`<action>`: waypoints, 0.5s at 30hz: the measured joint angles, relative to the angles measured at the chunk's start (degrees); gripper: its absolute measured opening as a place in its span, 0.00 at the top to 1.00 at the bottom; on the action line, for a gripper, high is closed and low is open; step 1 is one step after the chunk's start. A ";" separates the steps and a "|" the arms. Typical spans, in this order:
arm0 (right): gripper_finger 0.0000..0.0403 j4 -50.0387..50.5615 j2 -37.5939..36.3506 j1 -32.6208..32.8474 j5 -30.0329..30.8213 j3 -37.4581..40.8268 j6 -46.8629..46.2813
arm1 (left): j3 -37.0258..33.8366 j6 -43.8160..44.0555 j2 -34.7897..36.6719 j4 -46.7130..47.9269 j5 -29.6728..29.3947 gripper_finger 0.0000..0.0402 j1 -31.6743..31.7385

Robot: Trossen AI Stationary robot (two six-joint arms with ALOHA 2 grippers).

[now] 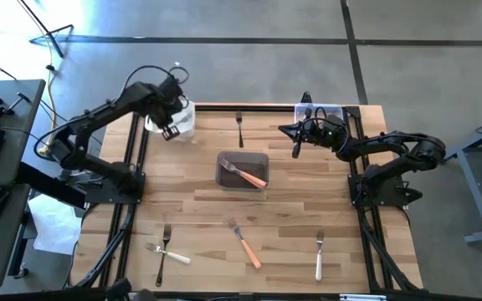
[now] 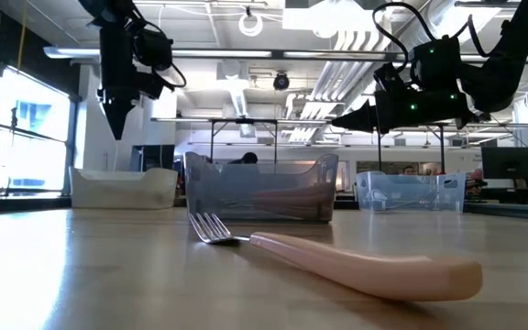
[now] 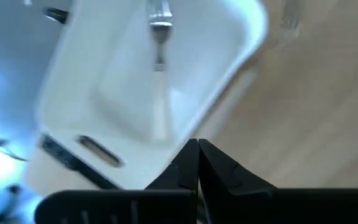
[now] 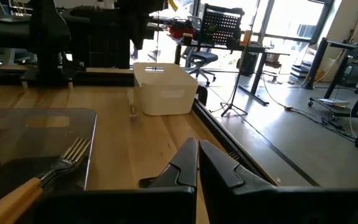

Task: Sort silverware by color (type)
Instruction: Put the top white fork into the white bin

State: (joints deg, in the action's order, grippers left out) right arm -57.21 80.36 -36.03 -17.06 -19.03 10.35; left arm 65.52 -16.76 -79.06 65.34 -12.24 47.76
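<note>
Both arms hang above the far tubs, pincers clenched on nothing, with forks scattered over the wooden table [image 1: 291, 188].

In the high view the left gripper [image 1: 171, 131] hovers over the white tub [image 1: 184, 121] at upper left of the table; its wrist view shows the fingers [image 3: 219, 168] pressed together above a white-handled fork [image 3: 159, 68] lying in that tub. The right gripper [image 1: 296, 150] sits at upper right beside the clear tub [image 1: 329, 111], its fingers [image 4: 182, 163] also shut and empty. The dark tub [image 1: 243, 170] at centre holds an orange-handled fork [image 1: 248, 174]. A black-handled fork [image 1: 240, 130] lies above it. Along the lower edge lie a crossed white fork [image 1: 171, 254] and black fork [image 1: 162, 257], an orange fork [image 1: 245, 244], and a white fork at right [image 1: 319, 256].
</note>
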 joint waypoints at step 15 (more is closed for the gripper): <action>1.00 0.01 0.00 0.00 0.00 0.00 0.11 | 0.94 -0.45 0.47 -0.57 3.67 1.00 -6.07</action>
State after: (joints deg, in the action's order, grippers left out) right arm -57.20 80.36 -36.03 -17.06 -19.03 10.46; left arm 66.46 -17.21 -78.59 64.77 -8.57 41.69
